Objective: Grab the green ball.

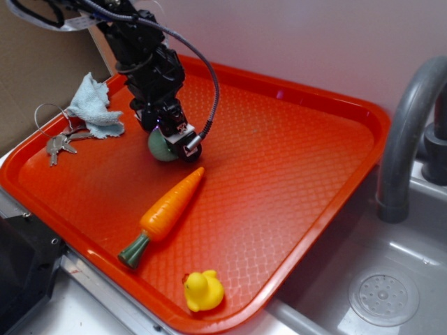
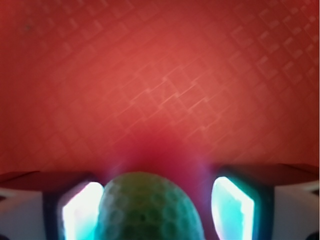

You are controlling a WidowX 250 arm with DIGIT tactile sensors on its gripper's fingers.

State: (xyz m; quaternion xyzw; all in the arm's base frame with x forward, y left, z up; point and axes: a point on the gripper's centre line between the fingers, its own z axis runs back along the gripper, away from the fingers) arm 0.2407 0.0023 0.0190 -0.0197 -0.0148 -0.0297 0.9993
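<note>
Green ball (image 2: 150, 207) cut off low, between spread claw (image 2: 155, 210) fingers, tray (image 2: 160, 75) blurred

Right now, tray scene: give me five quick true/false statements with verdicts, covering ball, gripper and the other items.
1. The green ball sits between the fingers of the gripper. True.
2. The jaws are clamped tight on the ball. False: the wrist view shows a gap at the right finger, so the gripper is open.
3. The toy carrot lies on the orange tray, between the ball and the yellow duck. True.
4. The keys are in the sink. False: they lie at the tray's far-left corner, beside the rag.
5. The duck is touching the carrot. False: bare tray separates them.
</note>
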